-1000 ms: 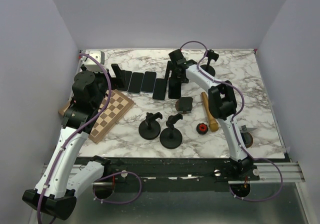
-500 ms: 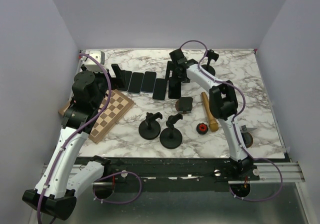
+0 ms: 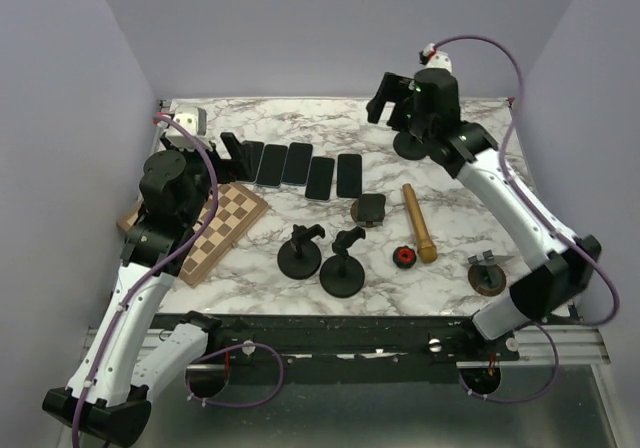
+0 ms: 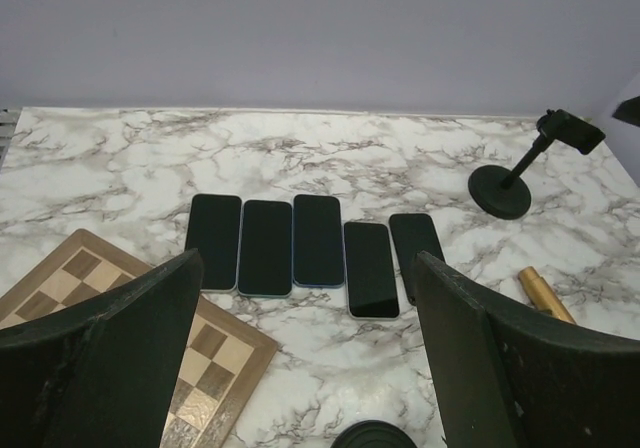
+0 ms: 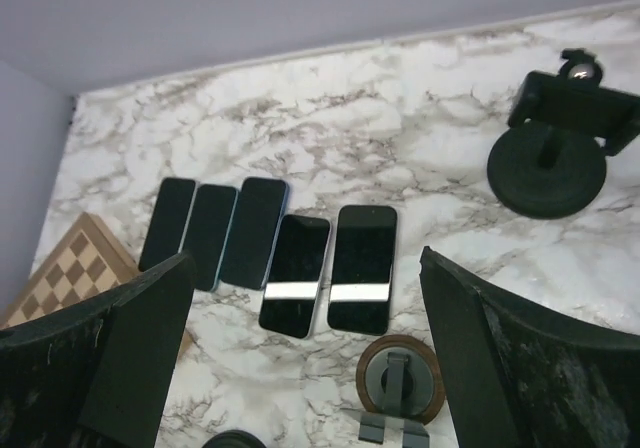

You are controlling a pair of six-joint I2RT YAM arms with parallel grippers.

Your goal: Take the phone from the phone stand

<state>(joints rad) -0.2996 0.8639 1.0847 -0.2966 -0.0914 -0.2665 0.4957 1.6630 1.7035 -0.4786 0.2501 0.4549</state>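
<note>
The phone (image 3: 348, 174) lies flat on the table (image 3: 300, 123) at the right end of a row of five phones. It is just beside the fourth phone (image 3: 320, 177) and apart from every stand.

I count three black stands on round bases. The far stand (image 5: 548, 173) is at the back, and a left stand (image 3: 299, 252) and a right stand (image 3: 342, 270) sit near the front. There are two low brown-based holders, a middle holder (image 3: 371, 208) and an edge holder (image 3: 487, 278). There is also one chessboard (image 3: 222, 230), one wooden pin (image 3: 419, 224) and one small red piece (image 3: 404, 258).

The right hand (image 3: 388, 103) hangs above the far stand with its fingers spread wide and nothing in them. A second ago it was down over the phone, and the arm has since swung up and back. The left hand (image 3: 222, 160), by the row's left end, is wide open and empty and has hardly moved.
</note>
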